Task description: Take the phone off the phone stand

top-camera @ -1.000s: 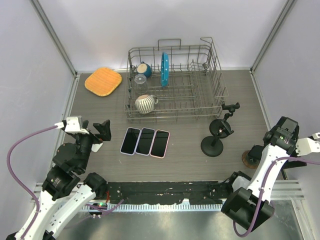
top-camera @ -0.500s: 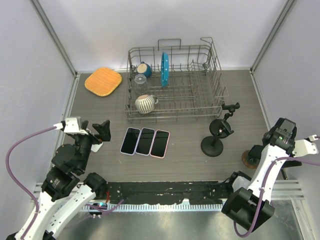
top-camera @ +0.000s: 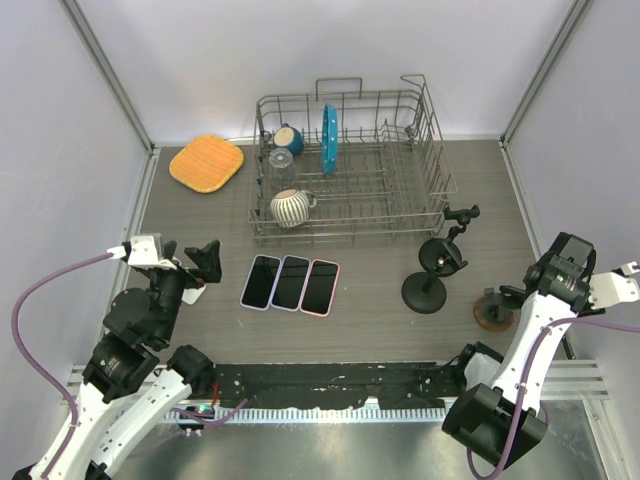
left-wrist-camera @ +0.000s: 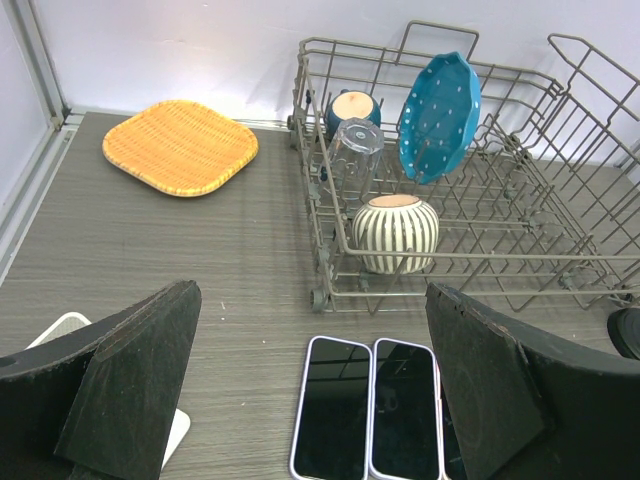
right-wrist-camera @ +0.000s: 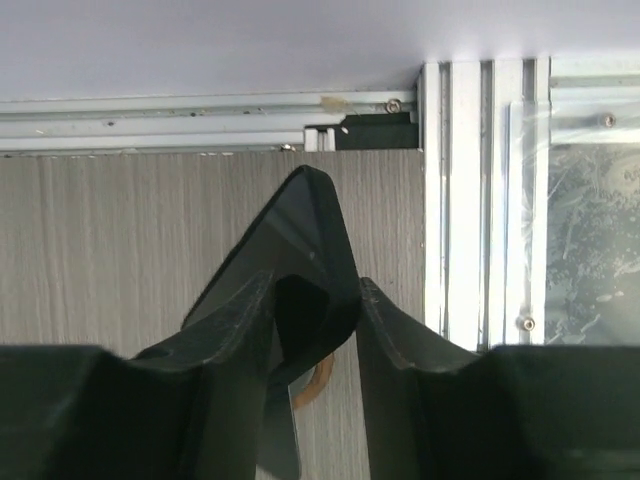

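Stand (top-camera: pixel 428 285): centre right, empty; task still under way.
Phones (top-camera: pixel 290 284): centre, lying flat, apparently set aside.
Left gripper (left-wrist-camera: pixel 310 298): jaws wide, idle.
Right gripper (right-wrist-camera: pixel 313 283): lower right, jaws narrow; cannot tell if holding.

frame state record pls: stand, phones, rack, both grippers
phone stand: empty, upright, right of phones
phones: three, lying flat, side by side
dish rack: blue plate, glass, teal mug, striped cup
orange mat: back left
left gripper: open, empty
right gripper: far right, by a brown disc; open or shut unclear
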Controlling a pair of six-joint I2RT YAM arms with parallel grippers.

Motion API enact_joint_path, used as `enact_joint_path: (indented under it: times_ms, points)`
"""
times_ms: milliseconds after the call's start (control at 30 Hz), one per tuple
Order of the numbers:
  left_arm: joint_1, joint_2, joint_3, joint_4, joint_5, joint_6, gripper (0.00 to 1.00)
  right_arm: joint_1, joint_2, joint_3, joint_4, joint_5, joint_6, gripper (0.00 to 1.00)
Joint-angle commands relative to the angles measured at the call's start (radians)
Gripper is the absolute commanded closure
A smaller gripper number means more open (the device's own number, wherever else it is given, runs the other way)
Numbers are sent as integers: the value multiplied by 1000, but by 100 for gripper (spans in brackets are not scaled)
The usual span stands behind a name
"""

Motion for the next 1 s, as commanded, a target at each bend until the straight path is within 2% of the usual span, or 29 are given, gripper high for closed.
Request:
enact_joint_path:
  times_ms: [0, 67, 267, 533, 700, 967]
  points:
    - [-4, 7, -2, 47, 9, -6, 0, 31, -7, 46, 7, -14, -40, 69]
    - [-4, 7, -2, 47, 9, -6, 0, 37, -10, 60, 8, -14, -44, 72]
    - [-4, 13, -2, 46, 11, -6, 0, 60, -17, 89, 11, -9, -55, 99]
    - [-2, 19, -2, 46, 9, -6, 0, 112, -29, 183, 22, 9, -63, 99]
    - [-2, 27, -2, 47, 14, -8, 0, 161, -84, 224, 75, -3, -123, 99]
    - [-1, 47, -4, 46, 29, -5, 0, 207, -79, 348, 121, -41, -227, 99]
